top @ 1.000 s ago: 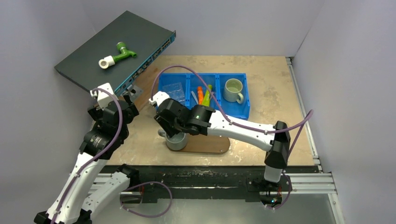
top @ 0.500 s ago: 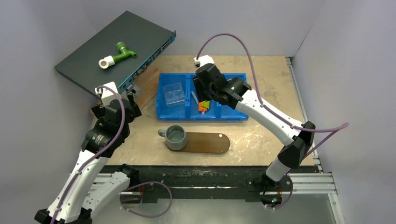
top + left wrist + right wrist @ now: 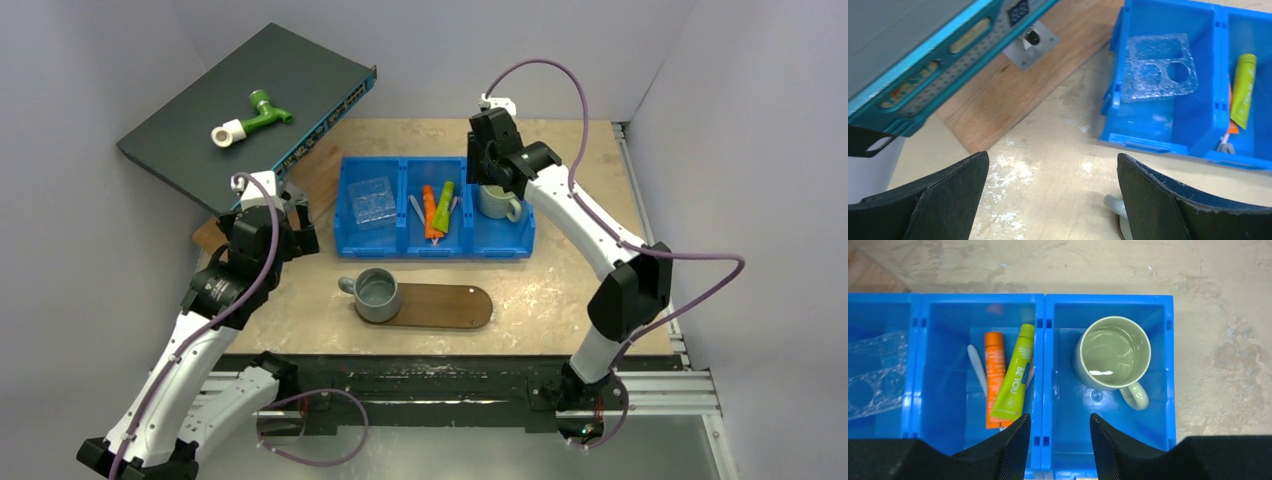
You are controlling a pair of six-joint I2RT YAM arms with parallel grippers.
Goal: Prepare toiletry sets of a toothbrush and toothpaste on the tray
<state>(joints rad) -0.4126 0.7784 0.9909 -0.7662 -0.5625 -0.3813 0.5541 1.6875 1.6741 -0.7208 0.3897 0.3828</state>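
The orange tube (image 3: 994, 375) and the lime-green tube (image 3: 1015, 372) lie side by side in the middle compartment of the blue bin (image 3: 435, 245). The pale toothbrush (image 3: 977, 369) lies left of them, and a pink toothbrush (image 3: 1031, 374) peeks out from under the green tube. The dark-brown oval tray (image 3: 452, 306) lies in front of the bin with a grey mug (image 3: 378, 295) on its left end. My right gripper (image 3: 1060, 432) is open and empty above the divider between the middle and right compartments. My left gripper (image 3: 1052, 165) is open and empty over the table, left of the bin.
A pale green mug (image 3: 1114, 355) stands in the bin's right compartment. A clear plastic insert (image 3: 1160, 67) lies in the left one. A wooden board (image 3: 1013, 85) and a tilted network switch (image 3: 250, 105) carrying a green-white fitting (image 3: 250, 117) are at the far left.
My right arm swung from over the grey mug and tray up to the bin, then right to its middle-right divider. My left gripper shifted a little right, toward the bin.
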